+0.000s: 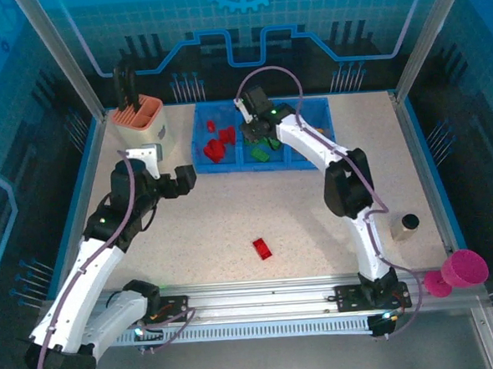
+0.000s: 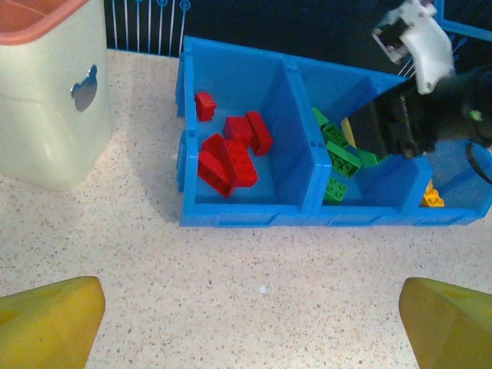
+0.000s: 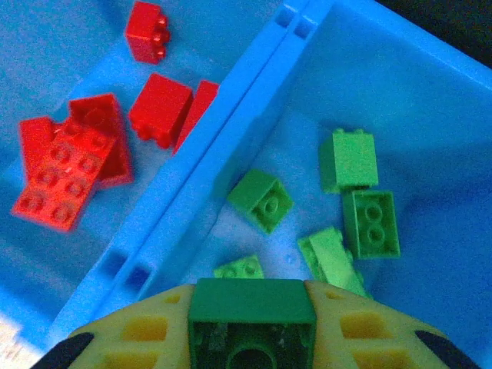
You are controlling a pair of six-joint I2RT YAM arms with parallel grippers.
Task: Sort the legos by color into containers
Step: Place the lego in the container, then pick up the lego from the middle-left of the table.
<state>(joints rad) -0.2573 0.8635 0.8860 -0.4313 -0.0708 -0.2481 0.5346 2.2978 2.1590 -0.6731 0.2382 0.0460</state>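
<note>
1. Legos (image 1: 219, 144) mostly sit in the blue tray (image 1: 229, 167), seen from above. One red brick (image 1: 262, 249) lies alone on the table (image 1: 316, 222), well apart from both arms, and could get forgotten.
2. Left wrist camera: the left gripper (image 2: 250, 319) hangs wide open and empty, short of the tray. No trouble here.
3. Right wrist camera: the right gripper (image 3: 252, 330) is clamped on a green brick (image 3: 252, 301) above the green compartment (image 3: 430, 115), near the divider (image 3: 223, 146). A skewed release could bounce it into the red pile (image 3: 65, 173).

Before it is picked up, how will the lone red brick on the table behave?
The red brick looks rigid and small, so probably light. Lying flat and low, it should slide rather than roll. Its smooth plastic may slip.
</note>
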